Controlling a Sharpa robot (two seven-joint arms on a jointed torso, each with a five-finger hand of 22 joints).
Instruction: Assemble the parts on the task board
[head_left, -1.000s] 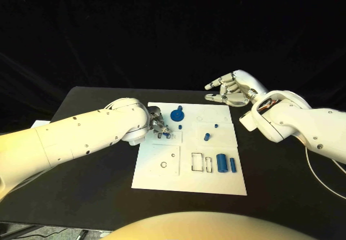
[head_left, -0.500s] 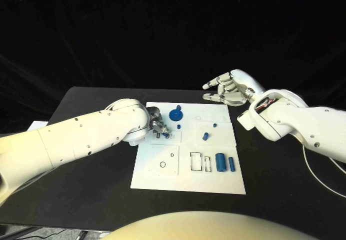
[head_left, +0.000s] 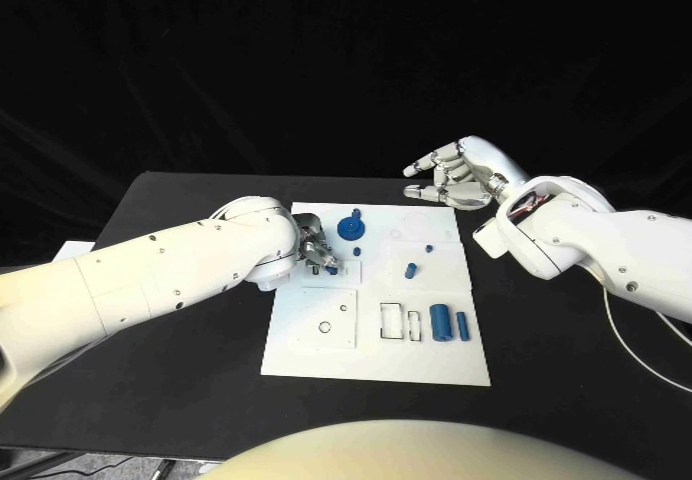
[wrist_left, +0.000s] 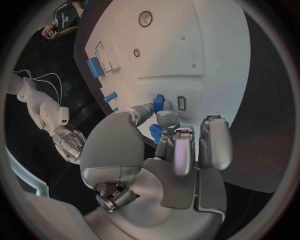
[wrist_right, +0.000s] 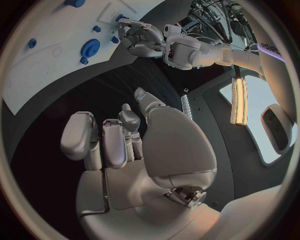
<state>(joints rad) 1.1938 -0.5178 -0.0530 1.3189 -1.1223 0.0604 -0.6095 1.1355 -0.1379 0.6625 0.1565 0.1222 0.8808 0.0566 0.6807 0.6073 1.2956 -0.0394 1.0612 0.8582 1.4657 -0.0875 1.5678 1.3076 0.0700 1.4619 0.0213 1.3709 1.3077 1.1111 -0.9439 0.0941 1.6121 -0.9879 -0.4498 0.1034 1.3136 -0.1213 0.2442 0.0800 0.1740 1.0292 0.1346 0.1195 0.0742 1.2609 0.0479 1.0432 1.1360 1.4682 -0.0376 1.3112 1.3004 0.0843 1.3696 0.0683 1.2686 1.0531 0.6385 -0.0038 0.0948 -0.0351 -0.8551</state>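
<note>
At the task board's (head_left: 310, 350) left edge, left hand (head_left: 320, 253), fingertips pinching a small blue part (wrist_left: 158, 103), long axis toward the board's far edge. Beyond the far right corner, right hand (head_left: 453, 175), empty, fingers loosely apart above the table (head_left: 188, 210).

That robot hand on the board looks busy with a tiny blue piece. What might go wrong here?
The left robot hand pinches a small blue part at the task board; so slight a grip might let it slip or tilt. Its fingers also work close beside the blue gear and could nudge it. The right robot hand hovers off the board, posing little risk.
</note>
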